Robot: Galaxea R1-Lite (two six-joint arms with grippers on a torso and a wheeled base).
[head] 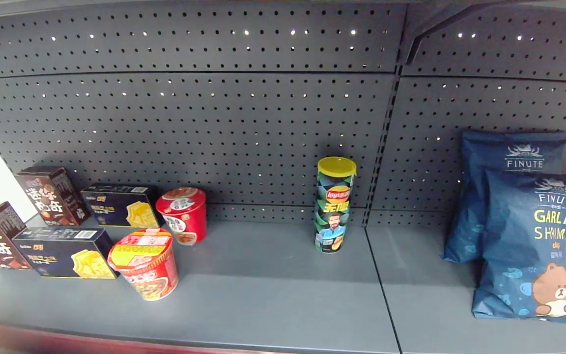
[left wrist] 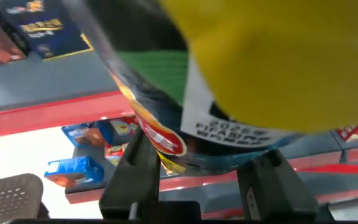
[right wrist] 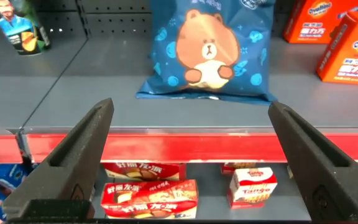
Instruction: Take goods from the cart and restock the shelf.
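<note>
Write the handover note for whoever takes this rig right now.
Left claw: shut on a chip can.
Right claw: open, holding nothing, facing the bear bag on the shelf.
Done: a second can stands upright on the shelf, near the back panel.
Left: set the held can on the shelf, probably beside that one.

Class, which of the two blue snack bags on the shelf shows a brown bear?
The front dark blue plastic bag, overlapping the rear blue bag, whose visible face shows no bear.
</note>
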